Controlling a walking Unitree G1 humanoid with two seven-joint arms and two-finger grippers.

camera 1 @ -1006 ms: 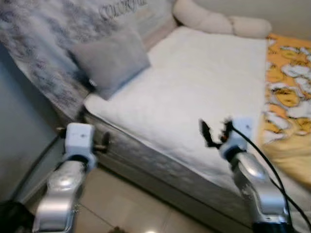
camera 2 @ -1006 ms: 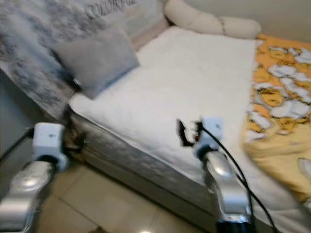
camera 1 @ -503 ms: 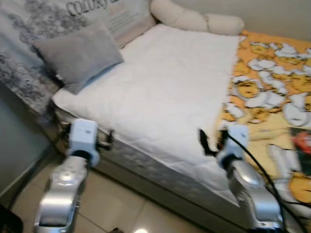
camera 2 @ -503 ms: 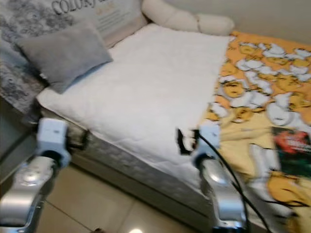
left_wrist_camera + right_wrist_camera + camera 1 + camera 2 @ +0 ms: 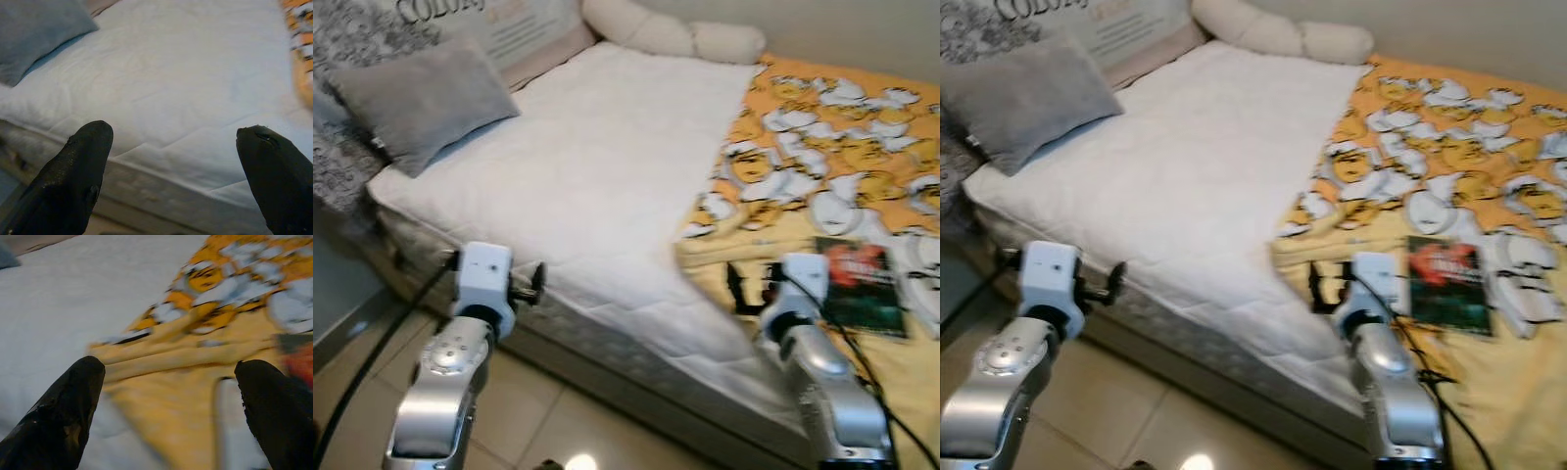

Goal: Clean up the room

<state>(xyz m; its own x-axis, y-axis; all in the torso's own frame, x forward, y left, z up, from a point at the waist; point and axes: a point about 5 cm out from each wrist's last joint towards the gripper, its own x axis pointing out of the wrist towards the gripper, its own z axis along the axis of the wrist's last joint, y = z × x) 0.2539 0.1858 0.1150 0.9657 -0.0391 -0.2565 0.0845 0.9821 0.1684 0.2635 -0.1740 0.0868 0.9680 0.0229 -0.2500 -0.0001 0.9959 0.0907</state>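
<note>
Book [image 5: 855, 276] is lying flat on the yellow blanket [image 5: 822, 176], long axis toward the wall, beside the right gripper [image 5: 752, 286]; left gripper [image 5: 530, 284] is hovering at the bed [image 5: 607, 166] edge, both spread apart.

White-quilted bed [image 5: 607, 166]; glossy beige tiled floor [image 5: 538, 421]; pale wall [image 5: 862, 29]

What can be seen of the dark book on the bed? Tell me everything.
The book lies flat, cover up, on the yellow blanket near the bed's front edge. Its cover looks dark green to black with a red patch toward the top; any print is too blurred to read. It looks closed. The right gripper, fingers open, is just left of it, not touching.
</note>
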